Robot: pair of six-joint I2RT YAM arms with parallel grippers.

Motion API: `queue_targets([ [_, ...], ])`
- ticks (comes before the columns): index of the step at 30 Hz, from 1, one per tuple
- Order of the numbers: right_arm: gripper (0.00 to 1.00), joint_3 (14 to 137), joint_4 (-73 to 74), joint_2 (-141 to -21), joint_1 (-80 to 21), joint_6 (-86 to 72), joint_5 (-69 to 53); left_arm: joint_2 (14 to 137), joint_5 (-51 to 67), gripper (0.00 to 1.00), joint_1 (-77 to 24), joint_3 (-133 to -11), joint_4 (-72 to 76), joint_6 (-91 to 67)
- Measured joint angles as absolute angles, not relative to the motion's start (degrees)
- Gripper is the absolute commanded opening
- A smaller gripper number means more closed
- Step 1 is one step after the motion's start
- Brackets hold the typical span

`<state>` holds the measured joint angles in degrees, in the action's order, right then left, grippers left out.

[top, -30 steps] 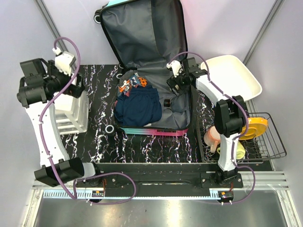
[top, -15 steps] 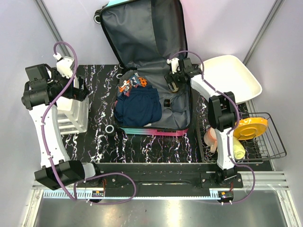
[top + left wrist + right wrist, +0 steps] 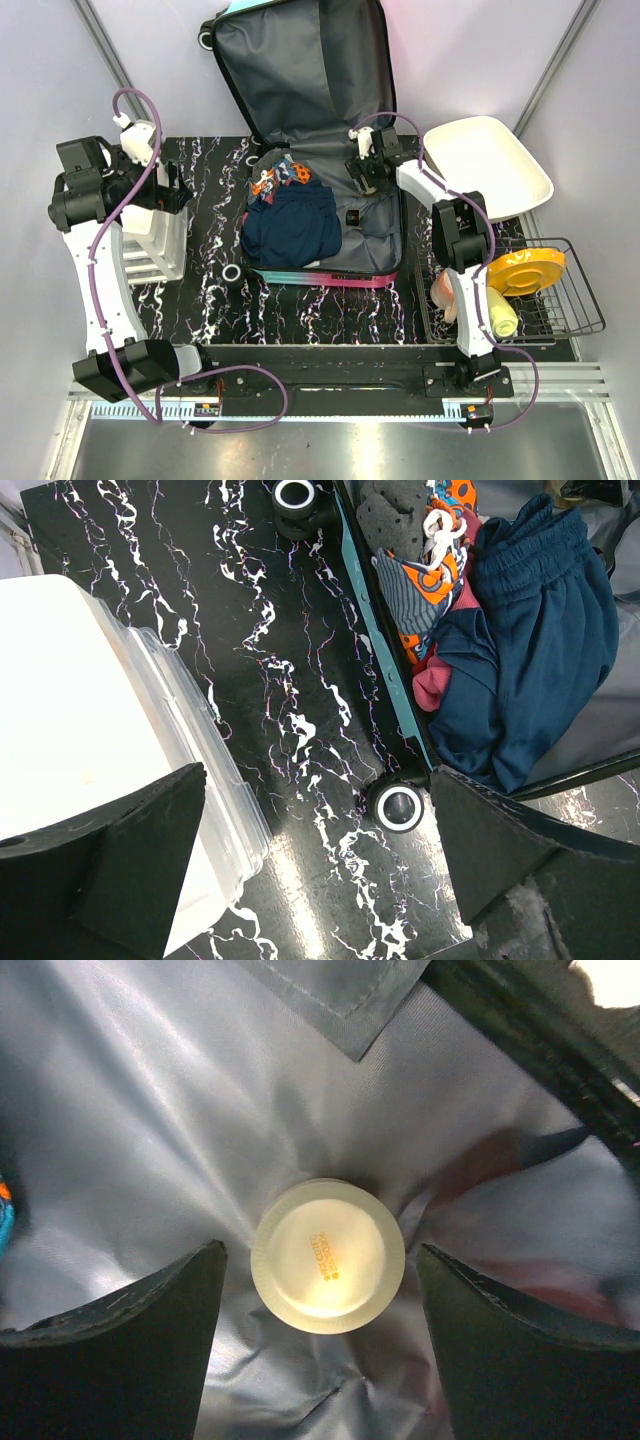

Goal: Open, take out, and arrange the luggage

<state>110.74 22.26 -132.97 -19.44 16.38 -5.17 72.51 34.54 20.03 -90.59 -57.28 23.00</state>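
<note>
Dark grey fabric lining, exposed: the luggage lies open at the middle of the surface's far edge, its base flat and its lid standing up past that edge, apparently against the back wall. Contents, not yet removed: navy shorts heaped in the left half of the base, with orange patterned cloth bunched at their far side. Right half: mostly bare lining, holding one small round white cap and, a little nearer the front, a small dark item. Right claw: open, poised directly above that cap, one jaw to each side and neither touching, a stance that suggests the cap is the item to be lifted out. Left claw: open and empty, hanging by the left edge over the stacked white bins, probably parked clear so that the right arm works alone. Receiving places: white oval tub at the far right corner, close to the right arm, and wire basket along the right edge, already holding several things. Open room: a bare dark marbled strip between bins and luggage, and a broader band along the near edge. Constraints: the base's raised rim and the upright lid close in on the right claw, so a straight lift looks safest.
</note>
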Motion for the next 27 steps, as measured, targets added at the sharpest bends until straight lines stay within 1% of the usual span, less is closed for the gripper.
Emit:
queue_targets([
  [3, 0.82, 111.02, 23.07, -133.71, -19.44, 16.47, -5.04, 72.47, 34.57, 0.99, 19.92, -90.59, -57.25, 22.87],
  [6, 0.76, 111.48, 24.8, -134.47, -19.46, 16.64, -4.91, 72.49, 34.54, 0.99, 19.88, -90.56, -57.25, 22.87],
  [8, 0.7, 112.03, 26.11, -134.93, -19.46, 16.73, -4.8, 72.49, 34.57, 0.99, 19.81, -90.59, -57.23, 22.87],
  [9, 0.64, 112.2, 26.48, -135.11, -19.46, 16.73, -4.6, 72.49, 34.57, 0.99, 19.77, -90.59, -57.17, 22.87],
  [11, 0.59, 112.4, 27.16, -135.15, -19.46, 16.82, -4.21, 72.49, 34.57, 0.99, 19.73, -90.56, -56.88, 22.85],
  [12, 0.54, 112.75, 27.57, -135.15, -19.46, 16.71, -4.14, 72.49, 34.59, 0.99, 19.7, -90.56, -56.77, 22.83],
  [17, 0.43, 113.8, 28.91, -135.15, -19.46, 16.43, -4.51, 72.47, 35.03, 0.99, 19.49, -89.36, -54.87, 21.23],
  [19, 0.4, 113.93, 29.23, -134.96, -19.46, 16.23, -5.93, 72.36, 35.0, 0.99, 19.38, -88.36, -52.69, 19.49],
  [22, 0.39, 113.93, 30.02, -133.86, -19.46, 15.55, -9.08, 71.59, 35.44, 0.99, 19.38, -86.28, -48.73, 16.75],
  [27, 0.35, 113.93, 30.33, -127.7, -19.29, 11.62, -19.11, 66.61, 38.72, 0.99, 19.33, -79.85, -37.26, 11.07],
])
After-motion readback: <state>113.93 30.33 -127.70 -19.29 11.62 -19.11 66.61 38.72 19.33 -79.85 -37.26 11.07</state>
